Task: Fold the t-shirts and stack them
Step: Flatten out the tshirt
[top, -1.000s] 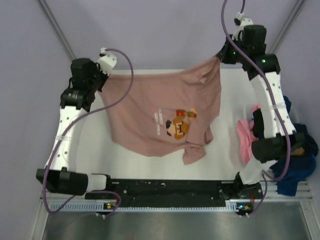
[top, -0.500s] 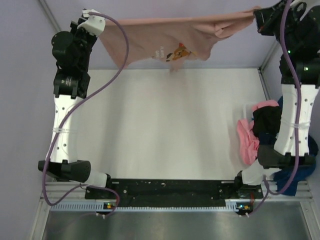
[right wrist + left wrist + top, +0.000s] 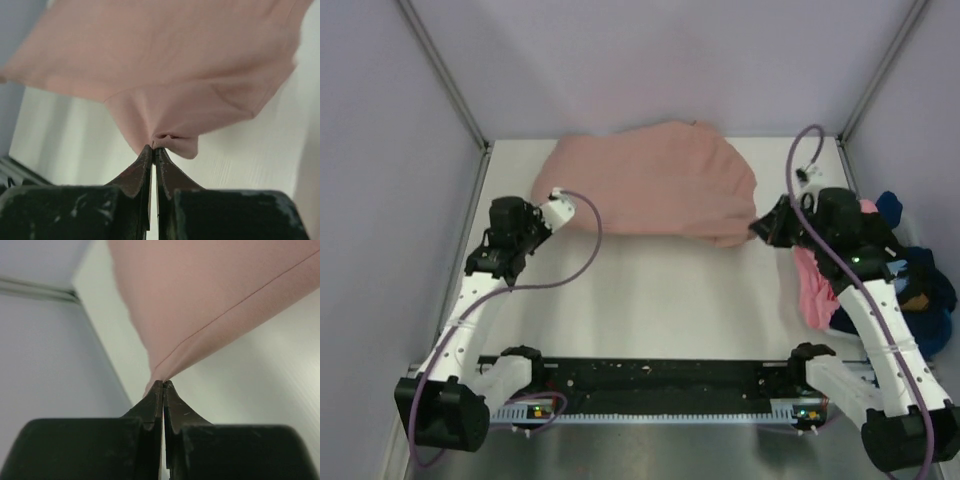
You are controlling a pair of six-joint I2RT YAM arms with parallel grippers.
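Observation:
The dusty rose-pink t-shirt (image 3: 650, 180) is held spread over the far part of the white table, plain side up; its printed figure is hidden. My left gripper (image 3: 552, 205) is shut on its near left corner (image 3: 160, 377), well above the table. My right gripper (image 3: 760, 226) is shut on its near right corner (image 3: 167, 140). The cloth stretches away from both grippers toward the back wall.
A pile of other t-shirts sits at the right table edge: bright pink (image 3: 812, 290), navy (image 3: 925, 300) and some black, partly under my right arm. The left wall rail (image 3: 470, 250) and the black base bar (image 3: 660, 380) bound the table (image 3: 650, 300).
Both grippers swung the shirt from held high at the back down over the table and came toward the near side. The shirt's near edge is still held up in the air.

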